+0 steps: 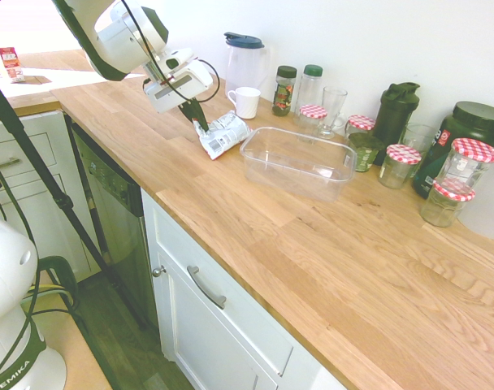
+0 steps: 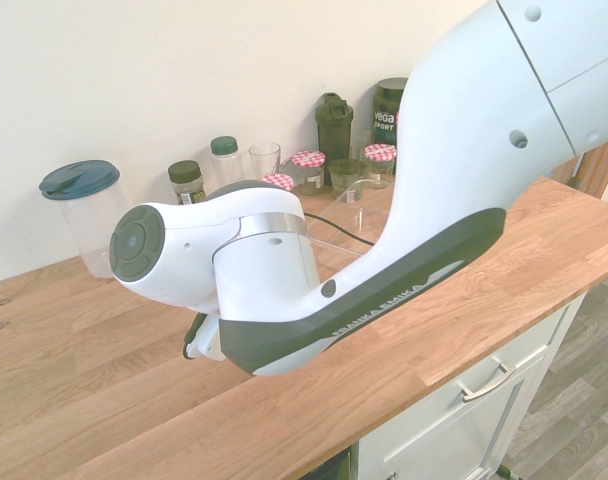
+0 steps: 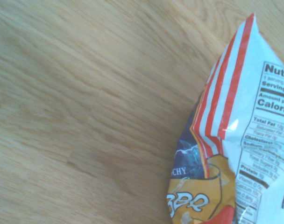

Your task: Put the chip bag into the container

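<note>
The chip bag (image 1: 224, 134) lies crinkled on the wooden counter, silver-white with dark print, just left of the container (image 1: 300, 162). That container is a clear, shallow rectangular tub with nothing in it. My gripper (image 1: 201, 124) comes down from the upper left, and its dark fingers are pinched together on the bag's left end. In the wrist view the chip bag (image 3: 235, 140) shows close up, with red stripes and a nutrition label, over bare wood. The second exterior view has the arm in front of the bag.
A white mug (image 1: 245, 101) and a clear pitcher (image 1: 245, 58) stand behind the bag. Spice bottles, a glass, dark shaker bottles and jars with red-checked lids (image 1: 403, 165) line the wall behind and to the right of the container. The counter's front edge (image 1: 231, 272) runs diagonally.
</note>
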{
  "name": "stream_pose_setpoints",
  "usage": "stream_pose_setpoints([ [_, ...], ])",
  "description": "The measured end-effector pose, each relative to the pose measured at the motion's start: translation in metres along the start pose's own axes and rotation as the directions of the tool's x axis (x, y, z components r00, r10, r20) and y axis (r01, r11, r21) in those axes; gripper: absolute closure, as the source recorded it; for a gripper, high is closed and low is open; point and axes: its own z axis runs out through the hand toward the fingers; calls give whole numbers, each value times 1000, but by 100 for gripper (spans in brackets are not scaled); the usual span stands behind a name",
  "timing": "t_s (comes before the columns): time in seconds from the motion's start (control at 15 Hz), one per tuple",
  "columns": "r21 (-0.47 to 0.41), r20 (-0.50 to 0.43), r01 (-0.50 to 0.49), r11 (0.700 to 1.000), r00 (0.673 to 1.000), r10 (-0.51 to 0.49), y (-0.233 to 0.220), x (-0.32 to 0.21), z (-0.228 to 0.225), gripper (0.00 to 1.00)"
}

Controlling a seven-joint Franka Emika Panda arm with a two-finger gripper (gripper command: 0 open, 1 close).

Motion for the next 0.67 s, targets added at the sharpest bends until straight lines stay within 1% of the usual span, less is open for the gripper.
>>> stream_pose_setpoints([
  [0.2, 69, 2, -75, 995, 997, 75, 26, 27, -32, 100],
  [0.4, 140, 9, -168, 976, 986, 169, 74, 70, -72, 100],
  [0.53, 161, 29, -222, 962, 975, 220, 114, 101, -83, 100],
  [0.67, 166, 44, -266, 949, 964, 263, 153, 129, -80, 100],
])
